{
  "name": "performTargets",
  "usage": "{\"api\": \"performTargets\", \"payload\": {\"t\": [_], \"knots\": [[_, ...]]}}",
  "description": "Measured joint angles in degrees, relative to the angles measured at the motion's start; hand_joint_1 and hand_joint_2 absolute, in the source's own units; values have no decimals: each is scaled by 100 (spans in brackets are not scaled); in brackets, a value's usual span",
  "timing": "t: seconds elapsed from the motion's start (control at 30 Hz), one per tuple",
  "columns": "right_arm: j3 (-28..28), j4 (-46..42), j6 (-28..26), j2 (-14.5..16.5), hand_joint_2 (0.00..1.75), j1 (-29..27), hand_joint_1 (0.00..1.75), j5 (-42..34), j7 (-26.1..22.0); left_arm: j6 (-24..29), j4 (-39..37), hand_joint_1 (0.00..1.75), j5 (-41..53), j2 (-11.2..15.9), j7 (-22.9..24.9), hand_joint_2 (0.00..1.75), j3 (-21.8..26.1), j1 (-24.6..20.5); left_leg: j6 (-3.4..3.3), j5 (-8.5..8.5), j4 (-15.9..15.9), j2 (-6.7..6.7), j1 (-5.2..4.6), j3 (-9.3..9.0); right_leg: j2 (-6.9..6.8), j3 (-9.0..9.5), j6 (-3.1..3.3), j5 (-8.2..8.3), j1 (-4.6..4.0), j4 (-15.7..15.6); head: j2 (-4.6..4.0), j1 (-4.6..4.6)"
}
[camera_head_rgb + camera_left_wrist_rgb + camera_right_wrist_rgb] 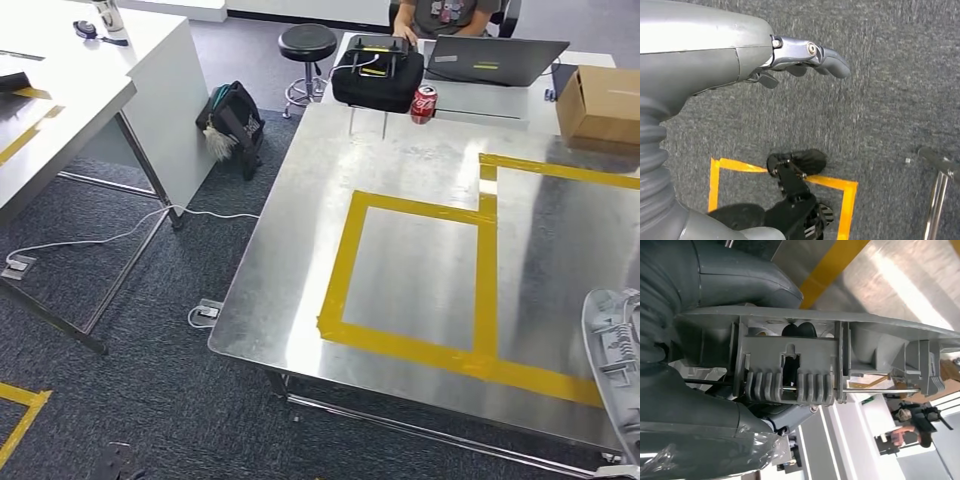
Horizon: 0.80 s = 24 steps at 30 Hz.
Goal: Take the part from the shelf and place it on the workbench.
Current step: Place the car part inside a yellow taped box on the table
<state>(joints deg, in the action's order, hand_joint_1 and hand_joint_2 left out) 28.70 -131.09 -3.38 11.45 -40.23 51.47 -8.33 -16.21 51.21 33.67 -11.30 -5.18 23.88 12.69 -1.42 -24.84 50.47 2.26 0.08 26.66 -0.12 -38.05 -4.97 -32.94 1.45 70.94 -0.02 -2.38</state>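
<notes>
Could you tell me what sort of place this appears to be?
Probably a robotics lab or workshop in an office: a metal workbench marked with yellow tape, grey carpet, and a person at a laptop.

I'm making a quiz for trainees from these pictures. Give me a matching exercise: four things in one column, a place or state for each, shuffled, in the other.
Things:
1. grey part
2. red can
3. left hand
4. black bag

Places or states:
A. on the carpet by the white table
B. empty, over the carpet
C. on the far edge of the steel workbench
D. held in the right hand

Pairs: 1-D, 2-C, 3-B, 4-A
</notes>
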Motion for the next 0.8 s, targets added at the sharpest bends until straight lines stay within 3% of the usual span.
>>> {"api": "performTargets", "payload": {"t": [0.03, 0.07, 0.13, 0.17, 0.2, 0.27, 0.33, 0.37, 0.47, 0.5, 0.57, 0.63, 0.67, 0.73, 0.8], "knots": [[81, 1, 53, 58, 175, 42, 175, 54, -66, -10, 0, 0, 20, -18, -1, 175, 15, 0, 36, -22, 17, 0, 24, -11, -2, -23, -43, 69, 25, 21, 0, 1], [175, 1, 117, 131, 175, 100, 175, 116, -155, -20, 0, 0, 45, -35, -3, 175, 38, 0, 88, -56, 56, -1, 60, -22, -10, 77, -94, 240, 56, -192, 0, 1], [386, 10, 235, 295, 175, 240, 175, 211, -330, -37, 3, 0, 93, -54, -7, 175, 104, -1, 229, -178, 231, -3, 125, -10, -28, 411, -231, 555, 128, -858, 0, -9], [486, 16, 275, 371, 175, 306, 175, 244, -390, -40, 8, 0, 116, -58, -11, 175, 139, -3, 295, -257, 346, -5, 142, 15, -13, 539, -223, 608, 150, -1081, 0, -14], [573, 21, 305, 432, 175, 357, 175, 272, -426, -43, 16, 0, 134, -61, -16, 175, 170, -5, 342, -319, 436, -7, 141, 42, 7, 591, -174, 582, 159, -1160, 0, -12], [717, 24, 355, 523, 175, 442, 175, 316, -464, -50, 30, 0, 174, -83, -23, 175, 220, -12, 384, -365, 510, -9, 138, 70, 60, 570, 24, 504, 141, -1088, 0, 21], [844, 24, 422, 583, 175, 520, 175, 340, -487, -63, 39, 0, 213, -108, -25, 175, 257, -23, 412, -427, 599, -35, 153, 107, 75, 550, 130, 491, 122, -1055, 0, 56], [907, 24, 459, 610, 175, 563, 175, 353, -497, -70, 43, 0, 234, -117, -28, 175, 274, -32, 419, -536, 778, -60, 157, 197, 81, 550, 168, 491, 116, -1053, 0, 64], [1089, 25, 608, 663, 175, 693, 175, 421, -554, -81, 50, 0, 297, -139, -39, 175, 328, -53, 394, -1010, 1883, -134, 140, 810, 94, 546, 227, 483, 87, -1059, 0, 90], [1148, 26, 661, 677, 175, 736, 175, 448, -577, -86, 50, 0, 319, -146, -39, 175, 352, -53, 375, -1062, 2172, -146, 134, 998, 104, 549, 240, 475, 74, -1059, 0, 91], [1248, 30, 727, 696, 175, 802, 175, 478, -606, -92, 50, 0, 348, -161, -39, 175, 394, -49, 321, -855, 2190, -166, 118, 1106, 129, 575, 258, 456, 56, -1060, 0, 89], [1314, 33, 748, 709, 175, 832, 175, 497, -613, -93, 50, 0, 353, -170, -39, 175, 414, -50, 254, -396, 1525, -200, 95, 867, 154, 613, 252, 431, 56, -1063, 0, 88], [1340, 35, 752, 717, 175, 839, 175, 505, -612, -93, 51, 0, 354, -173, -40, 175, 421, -52, 234, -254, 1190, -223, 81, 734, 169, 620, 231, 415, 49, -1059, 0, 88], [1389, 40, 761, 735, 175, 844, 175, 514, -610, -95, 52, 0, 356, -182, -43, 175, 435, -62, 233, -164, 814, -252, 54, 592, 194, 612, 160, 410, 47, -1076, 0, 85], [1431, 48, 771, 755, 175, 845, 175, 515, -610, -95, 54, 0, 358, -194, -45, 175, 447, -70, 228, -181, 763, -248, 38, 583, 202, 610, 73, 428, 62, -1134, 0, 81]]}}
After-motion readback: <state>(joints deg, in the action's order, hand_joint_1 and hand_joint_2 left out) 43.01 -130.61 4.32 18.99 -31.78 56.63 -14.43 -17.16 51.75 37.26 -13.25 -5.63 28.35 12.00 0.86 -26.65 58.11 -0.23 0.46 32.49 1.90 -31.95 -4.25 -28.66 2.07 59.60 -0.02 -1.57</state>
